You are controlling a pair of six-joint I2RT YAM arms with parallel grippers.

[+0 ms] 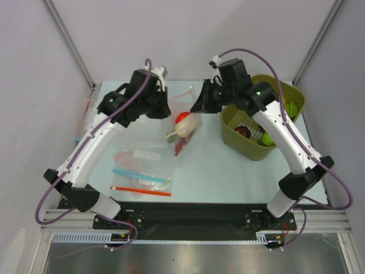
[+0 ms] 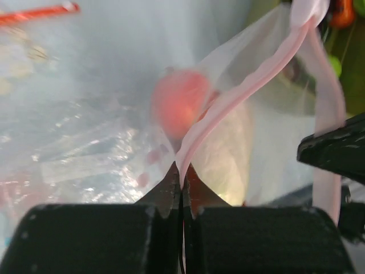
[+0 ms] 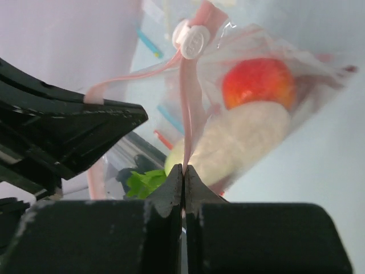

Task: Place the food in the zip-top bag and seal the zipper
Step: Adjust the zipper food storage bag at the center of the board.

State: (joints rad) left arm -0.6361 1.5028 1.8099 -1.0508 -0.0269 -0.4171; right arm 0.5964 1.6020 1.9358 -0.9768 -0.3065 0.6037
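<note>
The pale tabletop (image 1: 228, 171) carries an olive-green bin (image 1: 296, 94) at the right, with several toy foods lying in it. A small heap of flat clear bags (image 1: 142, 160) lies at the near left, one with a blue strip and one with an orange-red strip.

Both arms reach in toward the middle of the far side, and the zip-top bag (image 1: 188, 127) hangs between their two hands with its mouth uppermost. Whether its lower end touches the tabletop cannot be told.

The left hand (image 2: 182, 174) has its fingers pressed together, pinching the zipper (image 2: 251, 80) at one spot. From there the pale pink strip curves up and away, and the bag's body lies just beyond the fingertips. The right hand (image 3: 183, 171) is likewise pressed together on the zipper (image 3: 187, 114), which rises straight from its fingertips. The bag's body lies just behind and to the side of them. The two hands stand near each other, each showing as a black shape at the edge of the other's wrist view.

Inside the bag the white radish (image 3: 245, 137) lies lowest in the right wrist view, its green top (image 3: 145, 181) beside the fingertips. The round red tomato (image 3: 258, 83) sits just above it. From overhead the lobster (image 1: 179, 147) shows only as a dark red patch at the bag's lower end. A small white slider (image 3: 193, 39) sits on the strip above the right hand.
</note>
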